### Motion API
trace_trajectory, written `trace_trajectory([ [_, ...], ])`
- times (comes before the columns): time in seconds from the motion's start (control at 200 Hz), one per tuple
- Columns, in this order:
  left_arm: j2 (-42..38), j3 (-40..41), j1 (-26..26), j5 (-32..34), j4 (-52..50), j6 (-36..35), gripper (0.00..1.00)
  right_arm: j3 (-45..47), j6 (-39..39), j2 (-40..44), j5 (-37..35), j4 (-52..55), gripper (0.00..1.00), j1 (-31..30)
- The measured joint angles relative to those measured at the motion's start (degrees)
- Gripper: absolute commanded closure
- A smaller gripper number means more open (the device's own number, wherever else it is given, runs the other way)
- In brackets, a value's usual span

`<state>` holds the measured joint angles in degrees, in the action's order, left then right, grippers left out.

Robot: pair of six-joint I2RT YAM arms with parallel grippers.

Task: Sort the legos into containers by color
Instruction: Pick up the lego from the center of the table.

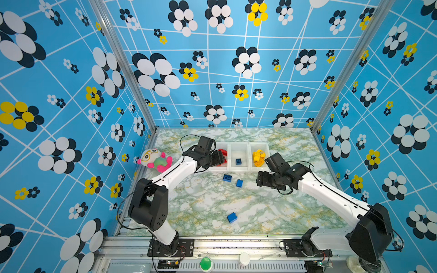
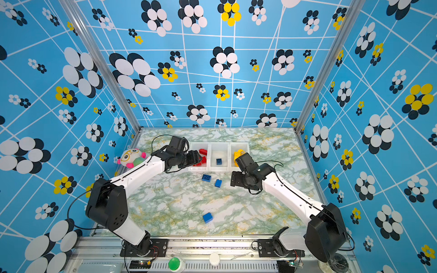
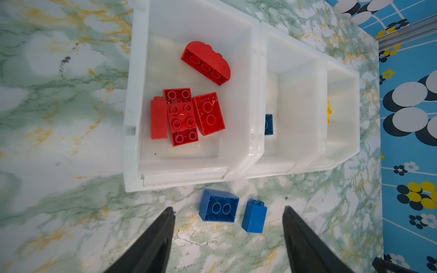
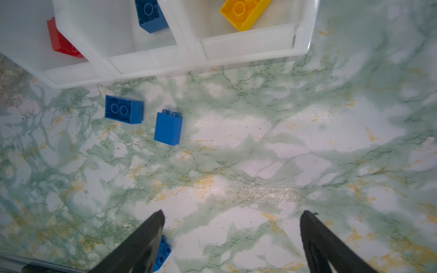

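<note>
Releasing step: left pincer (image 3: 228, 212) hangs over the near edge of the red bin (image 3: 132, 94), jaws apart with nothing between them; my reading is a red brick has just gone in.
Doing it well: lift the left pincer straight up before swinging away, so a fingertip does not catch the bin wall or drag the row of bins.
Next pick, as I judge it: the two blue bricks just in front of the bins, one lying with its hollow underside showing (image 3: 218, 206), one on its side (image 3: 254, 216); they sit near each other but apart, so close on one squarely without nudging its neighbour.
Right pincer (image 4: 231, 222): jaws wide, empty, hovering above bare tabletop (image 4: 283, 141), with the lone blue brick (image 1: 232, 217) nearer the front edge.
Red bin contents: red bricks (image 3: 186, 117) clustered together, plus a rounded red piece (image 3: 205, 62) apart from them.
Middle bin (image 1: 239, 151): one blue brick (image 1: 238, 161).
Yellow bin (image 1: 266, 147): yellow bricks (image 1: 257, 157) piled together; count unclear.
Plush toy (image 1: 155, 160): on the tabletop beside the left arm, not part of the sort.
</note>
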<state>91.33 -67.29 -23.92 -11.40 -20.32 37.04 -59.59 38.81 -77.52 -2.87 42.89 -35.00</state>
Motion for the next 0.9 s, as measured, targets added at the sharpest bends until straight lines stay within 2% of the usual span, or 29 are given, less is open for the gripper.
trace_trajectory([
  [0.405,-13.53,13.81,0.0,-1.86,3.3,1.51,0.11,-3.98,2.4,-8.66,-1.4,-3.32,0.08,-5.14],
  [0.585,-16.06,17.2,0.0,-2.51,4.07,1.57,0.07,-8.02,3.04,-15.23,-2.78,-4.48,0.09,-7.65],
  [0.9,-17.59,19.23,0.02,-3.26,5.07,2.21,0.01,-14.19,4.42,-24.96,-4.9,-5.2,0.19,-9.51],
])
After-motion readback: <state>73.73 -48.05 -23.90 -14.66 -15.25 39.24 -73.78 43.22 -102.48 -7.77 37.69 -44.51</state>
